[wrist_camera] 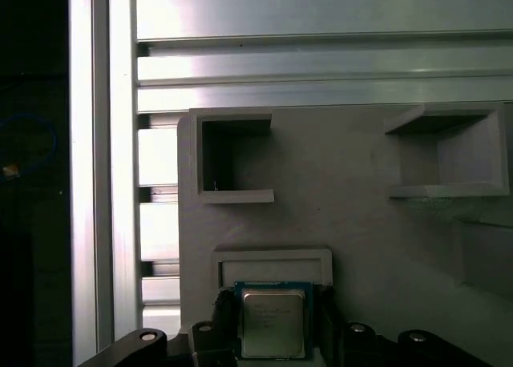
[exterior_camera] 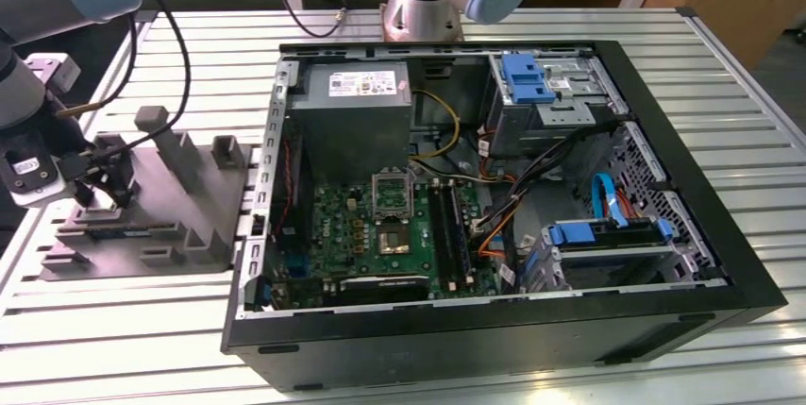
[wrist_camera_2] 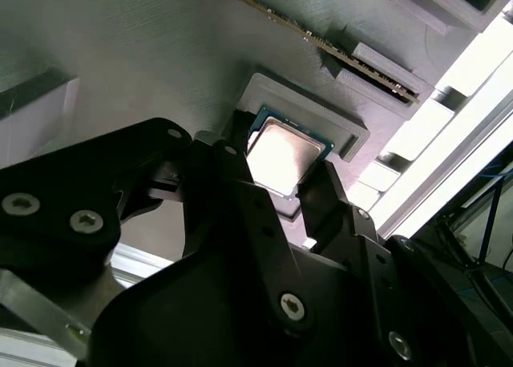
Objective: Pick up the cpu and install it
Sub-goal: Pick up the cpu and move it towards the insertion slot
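Gripper (wrist_camera_2: 280,173) straddling the cpu (wrist_camera_2: 282,155), a small flat square chip with a pale, silvery-grey metal top and a thin green-edged rim, seen square-on in the first wrist view (wrist_camera: 272,323). The cpu lay flat in a shallow raised seat of the grey moulded tray (wrist_camera: 345,207); the claw was clamped on it. The tray rested on the slatted aluminium table (exterior_camera: 126,329), at the exterior view's left. Just beside it, to that view's right, lay the open computer case (exterior_camera: 705,263), its motherboard socket (exterior_camera: 393,237) showing a dark centre.
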{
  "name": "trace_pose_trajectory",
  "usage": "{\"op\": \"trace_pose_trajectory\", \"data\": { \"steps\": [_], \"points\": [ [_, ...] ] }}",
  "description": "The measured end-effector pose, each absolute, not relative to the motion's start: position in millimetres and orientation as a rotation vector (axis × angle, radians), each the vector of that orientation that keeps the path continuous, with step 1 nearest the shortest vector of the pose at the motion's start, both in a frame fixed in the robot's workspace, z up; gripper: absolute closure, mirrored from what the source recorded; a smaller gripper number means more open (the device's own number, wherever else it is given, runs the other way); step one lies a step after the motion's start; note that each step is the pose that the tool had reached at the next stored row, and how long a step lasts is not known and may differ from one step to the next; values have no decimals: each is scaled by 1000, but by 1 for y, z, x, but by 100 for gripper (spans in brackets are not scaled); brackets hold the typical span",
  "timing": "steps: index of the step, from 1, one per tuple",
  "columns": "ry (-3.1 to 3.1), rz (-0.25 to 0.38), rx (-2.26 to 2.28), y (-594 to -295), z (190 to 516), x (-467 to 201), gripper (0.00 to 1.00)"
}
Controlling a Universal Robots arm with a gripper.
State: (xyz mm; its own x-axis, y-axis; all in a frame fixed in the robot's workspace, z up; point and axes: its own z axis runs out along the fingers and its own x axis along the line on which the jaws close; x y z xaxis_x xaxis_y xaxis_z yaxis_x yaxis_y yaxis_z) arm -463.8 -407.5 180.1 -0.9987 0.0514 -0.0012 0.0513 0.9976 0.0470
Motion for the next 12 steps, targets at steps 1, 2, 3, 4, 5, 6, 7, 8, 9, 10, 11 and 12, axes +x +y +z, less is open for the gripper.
{"op": "trace_pose_trajectory", "data": {
  "steps": [1, 2, 3, 4, 5, 6, 7, 8, 9, 10, 11, 12],
  "points": [
    [3138, 73, 81, -408, 181, -464, 47],
    [3138, 73, 81, -408, 182, -464, 47],
    [3137, 74, 81, -407, 182, -464, 47],
    [3137, 74, 81, -407, 182, -464, 47],
    [3137, 74, 80, -407, 182, -464, 47],
    [3137, 74, 80, -407, 182, -464, 47],
    [3138, 74, 80, -408, 182, -464, 47],
    [3138, 75, 80, -408, 182, -464, 47],
    [3138, 77, 81, -407, 182, -465, 47],
    [3138, 78, 81, -407, 182, -465, 47],
    [3138, 78, 80, -407, 182, -466, 47],
    [3137, 80, 80, -407, 182, -466, 47]
  ]
}}
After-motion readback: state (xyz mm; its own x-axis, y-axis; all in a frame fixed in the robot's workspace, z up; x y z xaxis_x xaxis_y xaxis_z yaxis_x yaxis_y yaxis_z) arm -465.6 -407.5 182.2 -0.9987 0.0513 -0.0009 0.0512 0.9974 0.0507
